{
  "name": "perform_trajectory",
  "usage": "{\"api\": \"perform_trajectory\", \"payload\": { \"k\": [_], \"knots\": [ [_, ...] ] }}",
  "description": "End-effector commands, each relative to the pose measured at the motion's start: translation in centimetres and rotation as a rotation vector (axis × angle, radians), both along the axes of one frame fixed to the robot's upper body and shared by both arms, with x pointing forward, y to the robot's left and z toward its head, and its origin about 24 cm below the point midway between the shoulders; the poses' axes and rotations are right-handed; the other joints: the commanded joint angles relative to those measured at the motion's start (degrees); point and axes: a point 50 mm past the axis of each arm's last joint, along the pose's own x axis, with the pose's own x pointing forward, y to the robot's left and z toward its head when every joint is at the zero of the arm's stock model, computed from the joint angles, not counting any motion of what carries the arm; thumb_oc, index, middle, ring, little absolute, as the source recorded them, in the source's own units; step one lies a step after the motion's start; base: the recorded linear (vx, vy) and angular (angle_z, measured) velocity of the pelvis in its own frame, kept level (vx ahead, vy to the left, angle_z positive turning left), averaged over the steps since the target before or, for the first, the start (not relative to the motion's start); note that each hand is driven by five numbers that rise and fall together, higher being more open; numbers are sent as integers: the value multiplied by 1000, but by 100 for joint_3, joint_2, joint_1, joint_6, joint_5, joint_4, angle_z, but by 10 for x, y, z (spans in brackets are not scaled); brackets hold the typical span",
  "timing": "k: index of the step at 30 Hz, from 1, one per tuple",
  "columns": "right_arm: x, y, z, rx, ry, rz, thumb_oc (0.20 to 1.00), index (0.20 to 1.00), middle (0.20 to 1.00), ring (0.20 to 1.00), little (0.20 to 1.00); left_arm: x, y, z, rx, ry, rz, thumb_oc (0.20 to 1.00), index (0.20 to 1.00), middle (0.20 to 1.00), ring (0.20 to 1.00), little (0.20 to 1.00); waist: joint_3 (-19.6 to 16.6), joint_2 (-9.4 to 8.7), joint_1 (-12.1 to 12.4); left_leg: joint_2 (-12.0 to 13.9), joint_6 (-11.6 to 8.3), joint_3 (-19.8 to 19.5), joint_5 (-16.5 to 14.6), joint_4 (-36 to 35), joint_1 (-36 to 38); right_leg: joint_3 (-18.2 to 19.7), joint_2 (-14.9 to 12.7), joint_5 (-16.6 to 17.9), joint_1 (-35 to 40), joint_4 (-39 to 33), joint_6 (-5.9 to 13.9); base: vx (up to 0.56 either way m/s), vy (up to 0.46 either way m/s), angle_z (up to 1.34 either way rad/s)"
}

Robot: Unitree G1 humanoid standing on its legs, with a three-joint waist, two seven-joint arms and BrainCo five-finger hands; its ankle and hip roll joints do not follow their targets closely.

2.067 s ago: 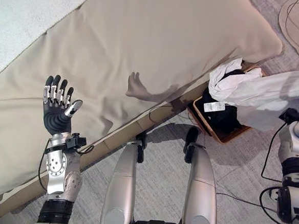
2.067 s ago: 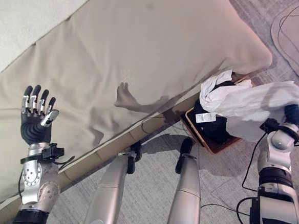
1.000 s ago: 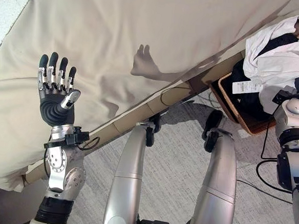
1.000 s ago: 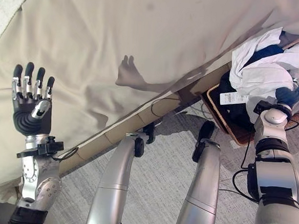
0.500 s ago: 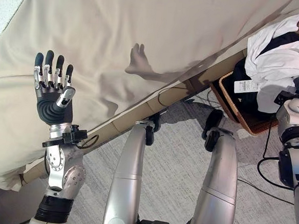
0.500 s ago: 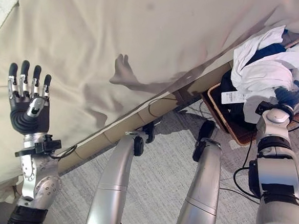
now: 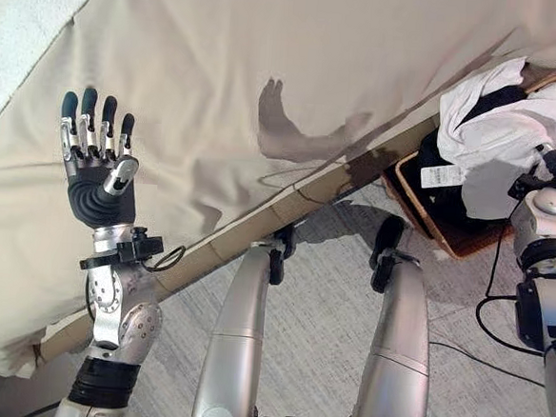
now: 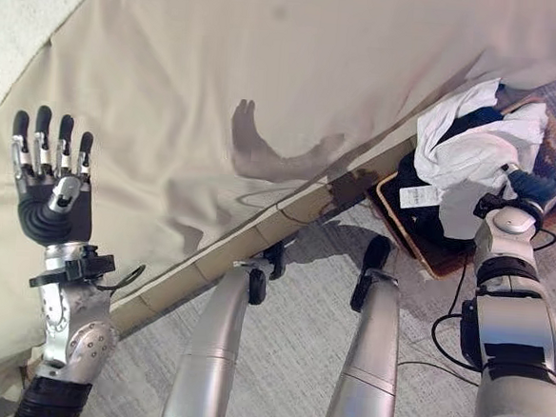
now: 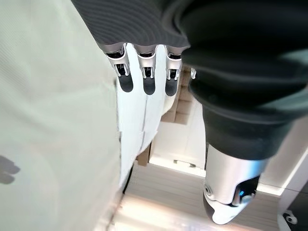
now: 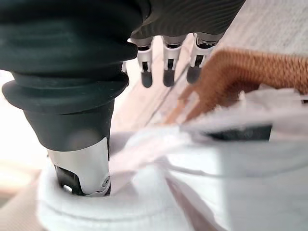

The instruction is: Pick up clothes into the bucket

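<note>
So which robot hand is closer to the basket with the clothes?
The right hand. It is right over the basket, fingers open above the white clothes. The left hand is held up open far across the beige cover.

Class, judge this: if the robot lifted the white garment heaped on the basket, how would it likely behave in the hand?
The white garment lies crumpled in soft folds over the woven basket, so it would probably droop and trail. It looks thin, so likely light. The right hand, fingers straight, sits above it; a loose hold might let it slide out.
</note>
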Motion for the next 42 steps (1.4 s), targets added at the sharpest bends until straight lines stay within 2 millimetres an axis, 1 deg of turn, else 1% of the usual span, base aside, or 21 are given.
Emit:
{"api": "perform_trajectory", "payload": {
  "k": [1, 4, 5, 8, 9, 10, 11, 12, 13, 16, 17, 18, 20, 21, 22, 24, 27, 30, 33, 37, 42],
  "knots": [
    [-8, -3, -20, 8, 40, -10, 1000, 1000, 1000, 1000, 1000, -9, 14, 0, -67, -67, 68, 1000, 1000, 1000, 1000, 1000, -316, 3, -82, -78, -52, 12, -15, -475, 277, 39, 88, 546, 436, -991, 233, -18, 18, -5],
    [-12, 0, -37, 24, 64, 26, 1000, 1000, 1000, 1000, 1000, -7, 17, -1, -64, -59, 85, 1000, 1000, 1000, 1000, 1000, -332, -74, -120, -104, -63, -26, 124, -955, 771, -5, 86, 736, 940, -1479, 288, -22, 4, 0],
    [-13, 1, -41, 15, 78, 36, 1000, 1000, 1000, 1000, 1000, -7, 18, -3, -64, -53, 90, 1000, 1000, 1000, 1000, 1000, -309, -98, -146, -115, -28, 18, 308, -1077, 832, -49, 48, 929, 1016, -1630, 258, -59, 8, 2],
    [-18, 5, -58, 10, 120, 60, 1000, 1000, 1000, 1000, 1000, -6, 23, -5, -46, -42, 119, 1000, 1000, 1000, 1000, 1000, -305, -169, -169, -120, -51, 3, 422, -1552, 1400, -178, 26, 1122, 1601, -2125, 326, 13, 23, 2],
    [-20, 10, -70, 13, 146, 78, 1000, 1000, 1000, 1000, 1000, -6, 26, -6, -36, -35, 134, 1000, 1000, 1000, 1000, 1000, -298, -212, -187, -117, -63, -16, 500, -1838, 1751, -235, 10, 1236, 1974, -2449, 370, 43, 12, -2],
    [-20, 10, -70, 13, 146, 78, 1000, 1000, 1000, 1000, 1000, -6, 26, -6, -36, -35, 134, 1000, 1000, 1000, 1000, 1000, -263, -210, -193, -119, -63, -24, 515, -1871, 1807, -250, 9, 1248, 2036, -2482, 370, 53, 1, -7],
    [-22, 12, -76, 18, 157, 87, 1000, 1000, 1000, 1000, 1000, -4, 26, -7, -33, -28, 134, 1000, 1000, 1000, 1000, 1000, -291, -231, -205, -119, -75, -35, 548, -2014, 1974, -278, 2, 1290, 2223, -2626, 381, 61, -11, -10],
    [-25, 18, -90, 38, 177, 106, 1000, 1000, 1000, 1000, 1000, -3, 28, -8, -24, -18, 144, 1000, 1000, 1000, 1000, 1000, -287, -262, -236, -128, -98, -70, 620, -2257, 2292, -355, -3, 1379, 2586, -2899, 410, 62, -11, -8],
    [-25, 19, -90, 39, 178, 106, 1000, 1000, 1000, 1000, 1000, -3, 28, -8, -23, -18, 144, 1000, 1000, 1000, 1000, 1000, -257, -260, -243, -130, -99, -79, 634, -2288, 2345, -371, -4, 1390, 2645, -2930, 410, 74, -25, -2],
    [-37, 29, -121, 83, 236, 141, 1000, 1000, 1000, 1000, 1000, 0, 32, -16, -13, 22, 162, 1000, 1000, 1000, 1000, 1000, -316, -377, -305, -160, -155, -162, 743, -2670, 2904, -492, 9, 1530, 3331, -3436, 440, 96, -35, 4],
    [-38, 29, -121, 84, 236, 141, 1000, 1000, 1000, 1000, 1000, 0, 32, -16, -13, 23, 162, 1000, 1000, 1000, 1000, 1000, -301, -378, -306, -161, -156, -166, 751, -2690, 2935, -500, 9, 1536, 3364, -3455, 440, 100, -32, 9],
    [-42, 36, -133, 99, 251, 160, 1000, 1000, 1000, 1000, 1000, 0, 32, -20, -6, 40, 165, 1000, 1000, 1000, 1000, 1000, -335, -436, -337, -146, -177, -182, 792, -2846, 3194, -548, 29, 1589, 3680, -3671, 453, 67, -26, 2],
    [-44, 40, -137, 100, 254, 176, 1000, 1000, 1000, 1000, 1000, 0, 33, -21, -4, 47, 169, 1000, 1000, 1000, 1000, 1000, -347, -474, -357, -149, -184, -194, 861, -2962, 3319, -599, 32, 1645, 3843, -3811, 458, 90, -27, -3],
    [-47, 48, -146, 99, 275, 200, 1000, 1000, 1000, 1000, 1000, 2, 34, -24, -1, 67, 176, 1000, 1000, 1000, 1000, 1000, -387, -509, -369, -113, -216, -203, 890, -3155, 3597, -663, 67, 1671, 4134, -3985, 480, 86, -17, -3],
    [-47, 48, -146, 99, 274, 200, 1000, 1000, 1000, 1000, 1000, 2, 34, -24, -1, 66, 177, 1000, 1000, 1000, 1000, 1000, -384, -517, -376, -124, -212, -204, 932, -3183, 3598, -666, 58, 1705, 4137, -4013, 478, 133, -18, -1],
    [-51, 62, -152, 81, 259, 254, 1000, 1000, 1000, 1000, 1000, 2, 34, -27, 26, 90, 183, 1000, 1000, 1000, 1000, 1000, -492, -579, -399, -41, -264, -238, 1042, -3526, 3993, -767, 130, 1730, 4518, -4241, 499, 108, -22, 0],
    [-56, 70, -158, 82, 248, 283, 1000, 1000, 1000, 1000, 1000, 2, 35, -31, 57, 121, 199, 1000, 1000, 1000, 1000, 1000, -568, -628, -433, -11, -267, -269, 1135, -3726, 4225, -820, 148, 1762, 4708, -4344, 501, 102, -18, -2],
    [-66, 82, -160, 56, 208, 347, 1000, 1000, 1000, 1000, 1000, 3, 34, -45, 81, 197, 196, 1000, 1000, 1000, 1000, 1000, -734, -711, -499, 64, -293, -307, 1189, -4005, 4686, -915, 209, 1712, 5151, -4461, 503, 101, -10, 7],
    [-72, 87, -159, 53, 178, 368, 1000, 1000, 1000, 1000, 1000, 0, 34, -52, 76, 230, 198, 1000, 1000, 1000, 1000, 1000, -804, -745, -524, 100, -306, -321, 1213, -4122, 4902, -958, 244, 1681, 5360, -4512, 510, 101, -20, 7],
    [-83, 102, -158, 70, 102, 433, 1000, 1000, 1000, 1000, 1000, -5, 32, -67, 117, 311, 201, 1000, 1000, 1000, 1000, 1000, -987, -777, -549, 141, -326, -329, 1236, -4366, 5345, -1018, 322, 1619, 5760, -4641, 518, 91, -8, 4],
    [-100, 125, -172, 127, 102, 546, 1000, 1000, 1000, 1000, 1000, -11, 24, -93, 120, 426, 146, 1000, 1000, 1000, 1000, 1000, -1220, -820, -549, 196, -359, -327, 1258, -4564, 5745, -1086, 413, 1566, 6130, -4793, 515, 49, -3, 1]
  ]
}}
